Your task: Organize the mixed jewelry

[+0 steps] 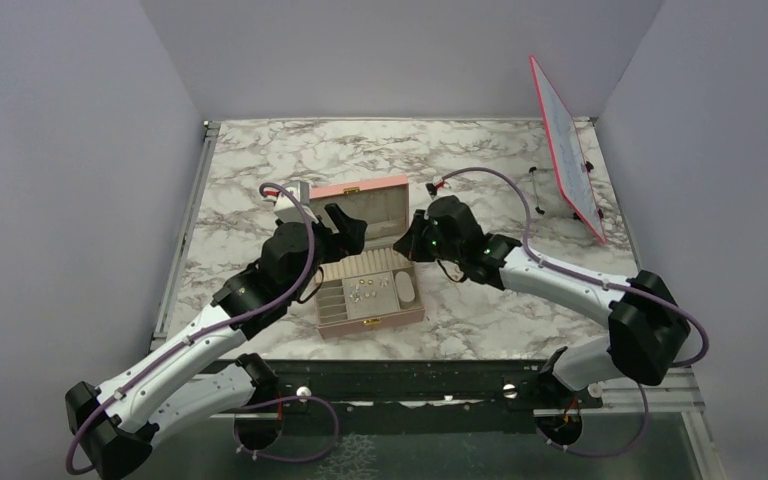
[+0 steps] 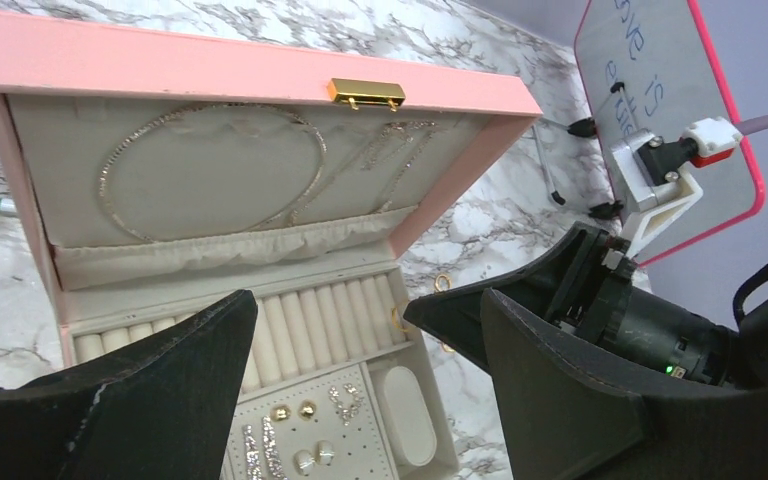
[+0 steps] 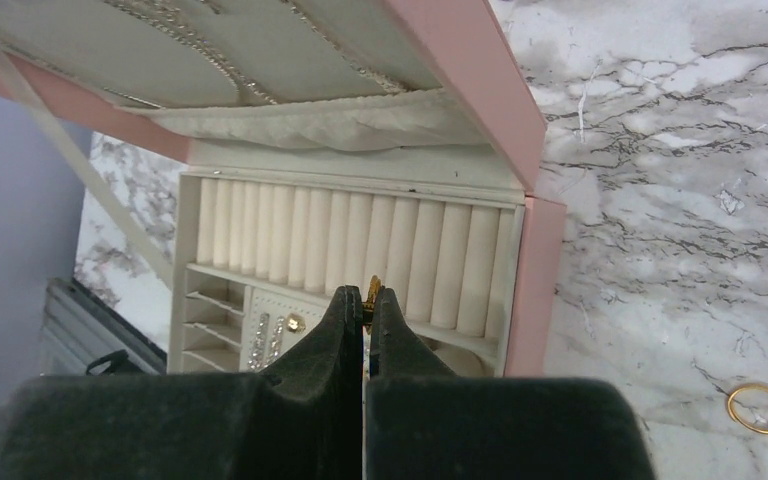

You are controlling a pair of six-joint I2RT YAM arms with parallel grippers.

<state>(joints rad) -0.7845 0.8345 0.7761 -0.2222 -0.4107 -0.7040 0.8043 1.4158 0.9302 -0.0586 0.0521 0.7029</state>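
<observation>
a pinched gold piece over the ring rolls: where it could slip

the right hand (image 3: 365,305) has its fingers pressed together on a small gold piece (image 3: 372,290), which shows only as a sliver at the very tips. that thin hold is the main risk. if the tips press at an angle against the ring rolls (image 3: 290,240), the piece could pop out. it might then land in the wrong compartment or skip over the wall of the pink box (image 3: 538,270). a hard downward push could also shove the box across the worktop (image 3: 660,150).

the second risk is crowding. the left hand (image 2: 367,300) is spread wide and holds nothing, and it hovers over the same rolls. in its own view the right hand's tip sits near its three o'clock finger. a move by either arm could knock the two together, or tip the upright lid (image 2: 260,70) shut.

pose, from the top view: the right arm reaches in from five o'clock, with its hand at about one o'clock of the tray and pointing down at the rolls. the left arm reaches from seven o'clock, with its hand at about eleven, just in front of the lid.

farther out, loose rings (image 3: 760,408) lie on the marble at four o'clock of the right hand, well apart from the box. several earrings (image 2: 305,410) already sit in the tray.
</observation>
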